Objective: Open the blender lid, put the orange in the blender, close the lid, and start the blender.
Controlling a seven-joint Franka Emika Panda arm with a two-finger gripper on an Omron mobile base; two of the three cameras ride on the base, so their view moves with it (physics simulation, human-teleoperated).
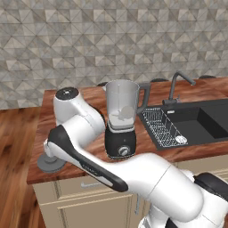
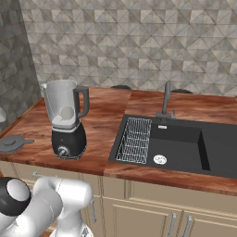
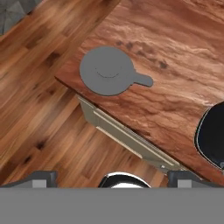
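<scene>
The blender (image 1: pixel 120 120) (image 2: pixel 67 121) stands on the wooden counter with the top of its clear jar uncovered. A pale round shape (image 1: pixel 127 111) (image 2: pixel 67 112) shows through the jar wall; it looks like the orange, though its colour is washed out. The blender lid (image 3: pixel 107 71) (image 1: pixel 51 164) (image 2: pixel 13 143), a dark grey disc with a side tab, lies flat at the counter's front left corner. My gripper (image 3: pixel 113 178) hovers above the floor just off the counter edge, short of the lid. It is open, fingertips wide apart, nothing between them. The blender's black base (image 3: pixel 214 140) shows at the hand view's right edge.
A black sink (image 2: pixel 185 143) with a tap (image 2: pixel 165 99) and a wire rack (image 2: pixel 136 139) lies right of the blender. The counter edge (image 3: pixel 127 140) and a drawer front run below the lid. Wooden floor (image 3: pixel 35 109) lies to the left.
</scene>
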